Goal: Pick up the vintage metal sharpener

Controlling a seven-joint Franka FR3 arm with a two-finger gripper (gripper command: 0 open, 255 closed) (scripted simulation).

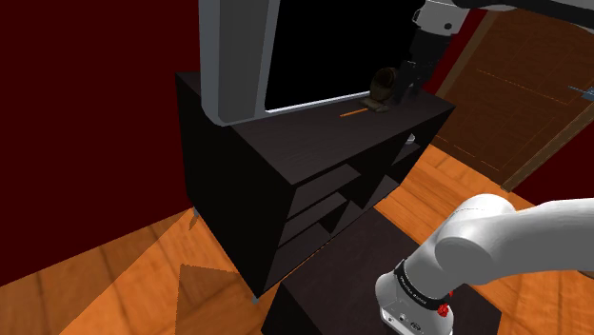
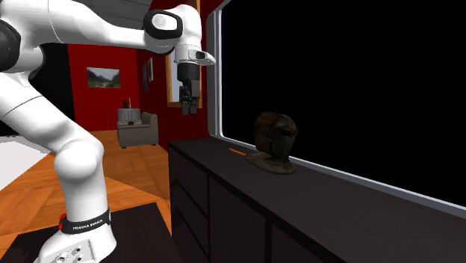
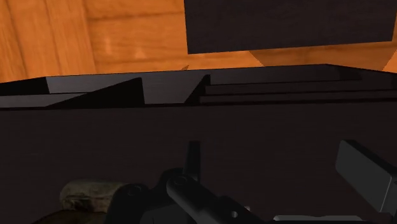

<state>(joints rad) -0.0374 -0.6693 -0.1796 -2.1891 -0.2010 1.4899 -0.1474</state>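
- We are at the reaching step. The sharpener (image 2: 274, 142) is not picked up yet.
- The sharpener is a small brown lump. It sits on the black counter (image 2: 314, 198), right in front of the big TV (image 2: 336, 67). In the second exterior view it is a little right of the middle of the frame.
- A thin orange stick (image 2: 237, 152) lies on the counter just beside it.
- The hand (image 2: 189, 110) hangs in the air in the upper left part of that frame, above the end of the counter. It is apart from the sharpener and touches nothing.
- In the wrist view its two fingers (image 3: 366, 175) stand apart with nothing between them. The sharpener peeks in at the lower left of that frame, off to one side of the hand.
- Next, we think the hand must slide sideways until the sharpener sits between the fingers. Then it goes down, squeezes and lifts.
- The TV is very close behind, so we think the hand should go slowly and not bump it.
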